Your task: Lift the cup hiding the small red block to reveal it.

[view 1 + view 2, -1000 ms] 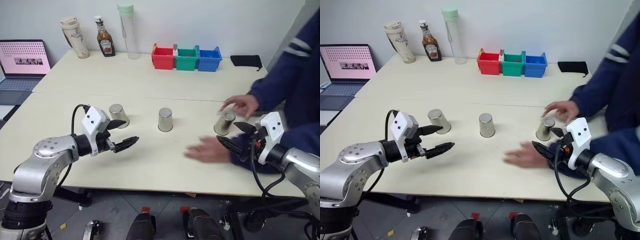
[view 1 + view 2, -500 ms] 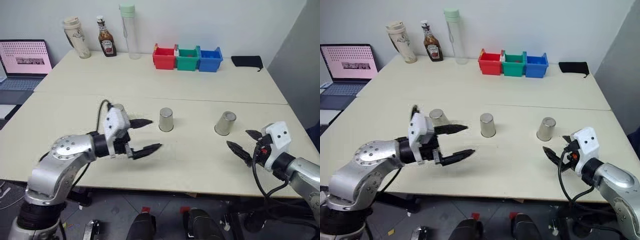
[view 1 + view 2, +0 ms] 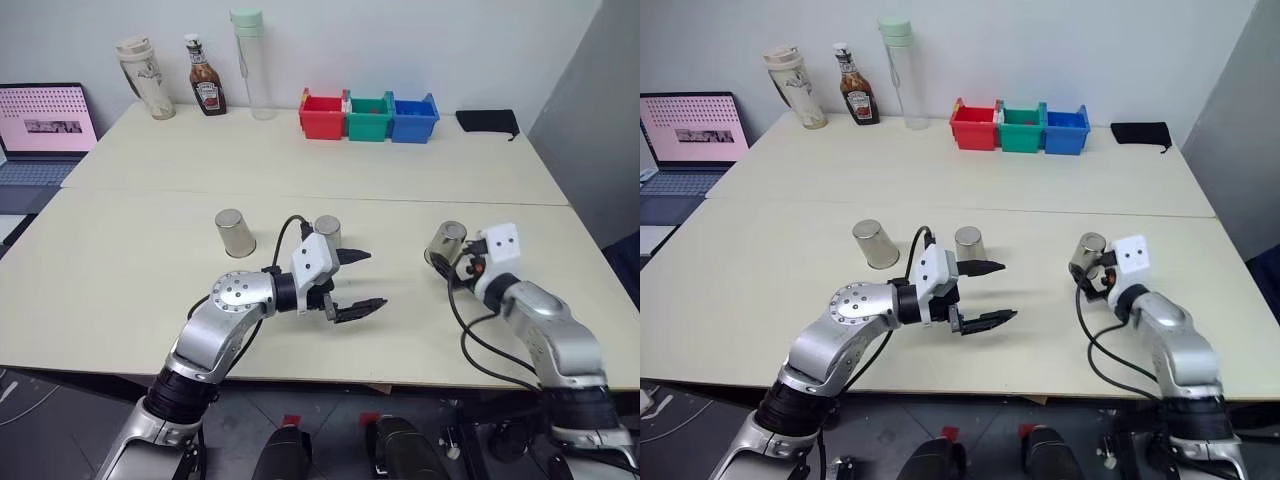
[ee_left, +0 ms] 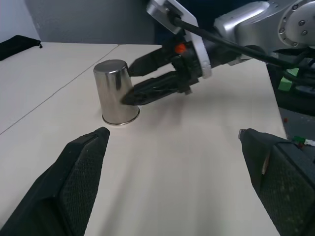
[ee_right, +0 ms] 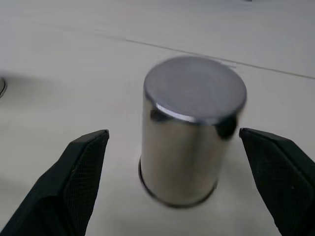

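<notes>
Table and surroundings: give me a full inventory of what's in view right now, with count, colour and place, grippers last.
cups: 3, steel, upside down in a row on the near table
storage bins: 3, red, green, blue, side by side at the far edge
ketchup bottle: 1, dark, far left
tumbler: 1, beige, beside the ketchup
tall bottle: 1, clear with green cap, right of the ketchup
black pouch: 1, far right
laptop: 1, pink screen, left of the table
left gripper: open, near the middle cup
right gripper: open, at the right cup

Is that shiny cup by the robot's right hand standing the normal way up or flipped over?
Flipped over. The cup shows a closed flat top, and its rim rests on the table.
</notes>
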`<action>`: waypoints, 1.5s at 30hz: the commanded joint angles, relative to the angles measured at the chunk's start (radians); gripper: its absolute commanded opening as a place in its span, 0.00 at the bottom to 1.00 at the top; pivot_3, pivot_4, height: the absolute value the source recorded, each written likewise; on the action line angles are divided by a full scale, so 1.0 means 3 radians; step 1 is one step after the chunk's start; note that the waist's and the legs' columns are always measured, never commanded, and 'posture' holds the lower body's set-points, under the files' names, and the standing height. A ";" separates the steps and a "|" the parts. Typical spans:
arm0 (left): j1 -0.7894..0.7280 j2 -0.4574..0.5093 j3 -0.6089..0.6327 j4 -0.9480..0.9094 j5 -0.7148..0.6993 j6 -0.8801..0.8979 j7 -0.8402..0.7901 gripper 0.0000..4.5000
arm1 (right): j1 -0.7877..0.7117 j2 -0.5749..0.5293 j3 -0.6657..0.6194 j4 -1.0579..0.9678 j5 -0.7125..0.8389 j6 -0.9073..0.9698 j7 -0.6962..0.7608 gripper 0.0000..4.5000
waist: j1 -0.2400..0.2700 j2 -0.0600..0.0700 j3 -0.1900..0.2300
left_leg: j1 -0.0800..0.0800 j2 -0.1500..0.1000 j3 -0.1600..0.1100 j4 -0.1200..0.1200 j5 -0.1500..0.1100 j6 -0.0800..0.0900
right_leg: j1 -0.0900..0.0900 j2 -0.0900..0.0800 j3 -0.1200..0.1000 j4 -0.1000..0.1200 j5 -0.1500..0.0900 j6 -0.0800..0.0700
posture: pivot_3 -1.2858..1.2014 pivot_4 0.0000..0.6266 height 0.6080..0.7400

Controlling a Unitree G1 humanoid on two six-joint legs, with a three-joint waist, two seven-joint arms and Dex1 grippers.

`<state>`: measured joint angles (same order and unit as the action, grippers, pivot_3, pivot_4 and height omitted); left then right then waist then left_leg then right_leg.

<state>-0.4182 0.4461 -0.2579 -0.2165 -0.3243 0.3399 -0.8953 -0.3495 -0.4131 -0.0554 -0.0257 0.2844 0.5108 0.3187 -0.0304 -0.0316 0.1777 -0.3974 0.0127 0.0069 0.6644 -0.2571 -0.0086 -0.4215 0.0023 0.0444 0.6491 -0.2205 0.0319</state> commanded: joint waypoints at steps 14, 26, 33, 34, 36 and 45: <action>-0.0074 -0.0029 0.0108 -0.0067 0.0029 0.0007 0.0080 1.00 | -0.0382 0.0109 -0.0099 0.0595 -0.0254 -0.0588 0.0006 0.61 | -0.0001 0.0001 0.0000 | 0.0001 -0.0002 0.0001 0.0001 0.0000 0.0000 | 0.0001 -0.0004 0.0000 0.0001 0.0001 0.0001 | 0.52 0.24 1.00; -0.0102 -0.0047 0.0092 0.0072 0.0073 -0.0024 0.0101 1.00 | -0.0098 -0.0037 -0.0704 -0.0643 -0.0001 0.0431 -0.0484 0.61 | 0.0008 0.0006 0.0002 | -0.0001 -0.0002 -0.0007 0.0001 0.0000 0.0000 | 0.0003 -0.0005 -0.0004 0.0000 0.0001 0.0001 | 0.52 0.24 1.00; -0.0211 -0.0103 0.0083 0.0112 0.0032 0.0035 0.0062 1.00 | 0.0095 0.0051 -0.0673 0.0018 -0.0074 0.0191 -0.0402 0.61 | 0.0000 0.0007 0.0002 | -0.0001 -0.0003 -0.0001 0.0001 0.0000 0.0001 | 0.0001 -0.0004 -0.0001 0.0000 0.0001 0.0001 | 0.52 0.24 1.00; -0.0219 -0.0102 0.0083 0.0116 0.0038 0.0033 0.0055 1.00 | 0.0094 0.0074 -0.0693 0.0064 -0.0051 0.0154 -0.0383 0.61 | -0.0006 0.0007 0.0002 | -0.0001 -0.0003 0.0001 0.0000 0.0000 0.0001 | 0.0000 -0.0004 0.0000 0.0000 0.0001 0.0001 | 0.52 0.24 1.00; -0.0230 -0.0099 0.0090 0.0134 0.0044 0.0030 0.0046 1.00 | 0.0147 0.0098 -0.0693 0.0120 -0.0037 0.0045 -0.0308 0.77 | -0.0014 0.0008 0.0001 | 0.0000 -0.0001 0.0002 0.0001 0.0000 0.0001 | 0.0000 -0.0002 0.0001 0.0001 0.0001 0.0001 | 0.52 0.24 1.00; -0.0229 -0.0070 0.0118 0.0117 0.0043 0.0093 0.0044 1.00 | 0.0498 0.0082 -0.0793 -0.0324 0.0036 0.0278 -0.0292 1.00 | -0.0002 0.0009 0.0001 | -0.0001 -0.0003 0.0000 0.0001 0.0000 0.0001 | 0.0001 -0.0004 0.0000 0.0000 0.0001 0.0002 | 0.52 0.24 1.00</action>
<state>-0.4769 0.4233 -0.2415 -0.1576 -0.3058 0.3655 -0.8841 -0.2277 -0.3723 -0.2557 -0.0207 0.2669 0.5508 0.2339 -0.0310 -0.0290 0.1779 -0.3977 0.0119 0.0065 0.6646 -0.2570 -0.0084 -0.4212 0.0011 0.0443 0.6491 -0.2203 0.0324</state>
